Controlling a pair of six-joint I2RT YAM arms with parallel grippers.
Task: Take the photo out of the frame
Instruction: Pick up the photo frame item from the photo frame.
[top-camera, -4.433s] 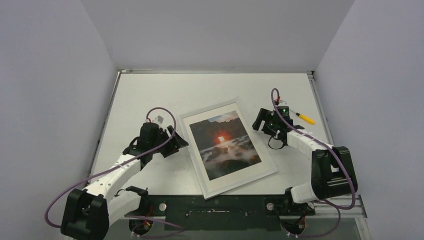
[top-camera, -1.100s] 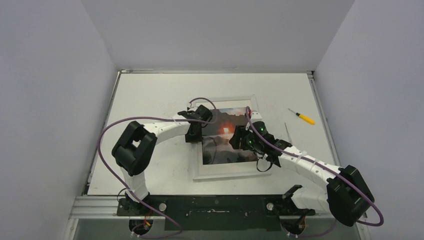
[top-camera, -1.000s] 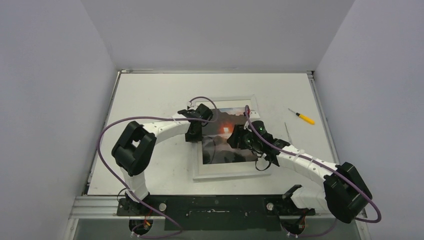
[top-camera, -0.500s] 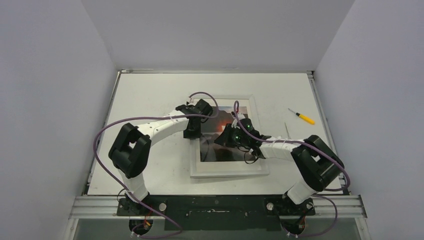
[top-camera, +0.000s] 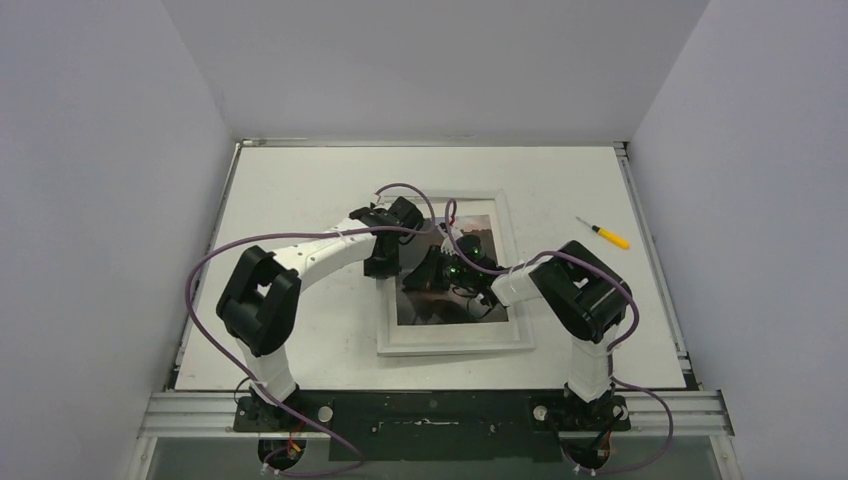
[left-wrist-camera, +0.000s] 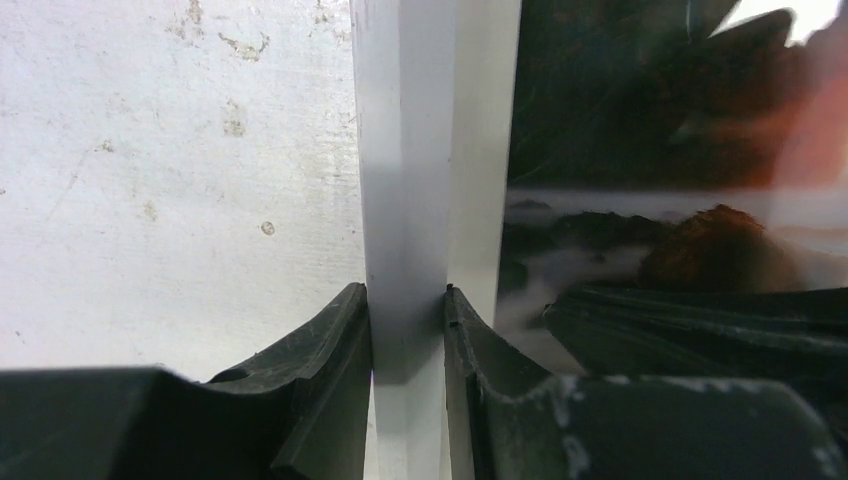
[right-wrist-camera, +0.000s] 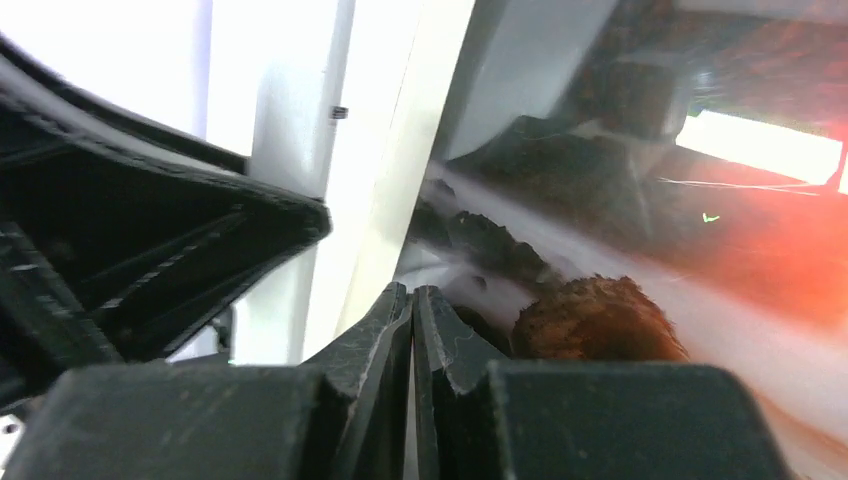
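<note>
Flat on the white table (top-camera: 300, 180) lies the frame (top-camera: 455, 340), face up, and both arms are in over its left side. The left gripper (left-wrist-camera: 408, 300) has that left border clamped, one finger against the outer edge and one on the inner side, jaws narrow and tight on the white rail, so that's your anchor. The right gripper (right-wrist-camera: 412, 300) is down on the photo (right-wrist-camera: 620, 250) right by the inner edge of that same border, jaws pressed fully together. Whether a sliver of the print's edge is nipped between those tips is hard to call, the wrist view is too close and blurred to say. Look at the print itself: sunset glow and misty rocks lying flat within the white border, no corner visibly lifted in the overhead view. So by my reckoning this is the very start of the extraction: frame pinned, fingers at the print's edge, and the actual lifting and pulling clear not yet done. A yellow-handled screwdriver (top-camera: 608, 236) sits well off to the right, untouched
</note>
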